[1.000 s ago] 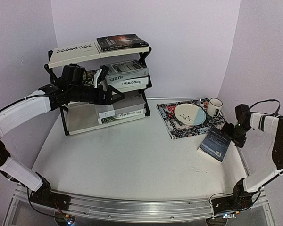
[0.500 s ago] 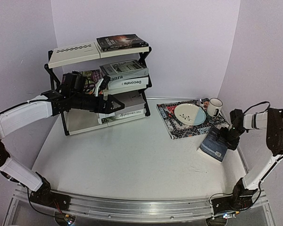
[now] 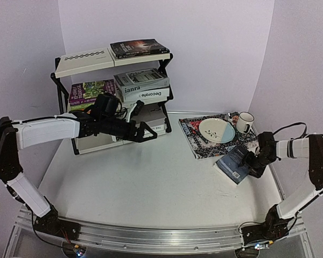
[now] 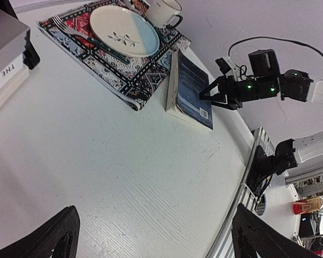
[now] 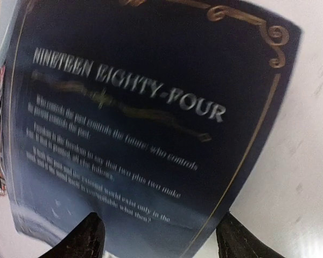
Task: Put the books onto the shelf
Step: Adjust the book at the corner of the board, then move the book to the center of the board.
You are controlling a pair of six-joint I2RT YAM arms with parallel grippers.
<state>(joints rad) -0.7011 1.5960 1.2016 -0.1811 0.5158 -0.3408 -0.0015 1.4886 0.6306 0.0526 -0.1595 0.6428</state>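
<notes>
At the right of the overhead frame, the dark blue paperback book (image 3: 232,162) lies on the white table (image 3: 151,188) beside a patterned placemat (image 3: 196,141). The right gripper (image 3: 250,161) straddles its edge; whether it clamps cannot be told. At centre left, the left gripper (image 3: 148,133) hangs spread wide and empty in front of the three-tier black-framed shelf (image 3: 86,56), which carries stacked books (image 3: 142,88).

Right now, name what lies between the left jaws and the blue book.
Only bare table, up to the blue book, in the left wrist view; the placemat lies aside.
</notes>
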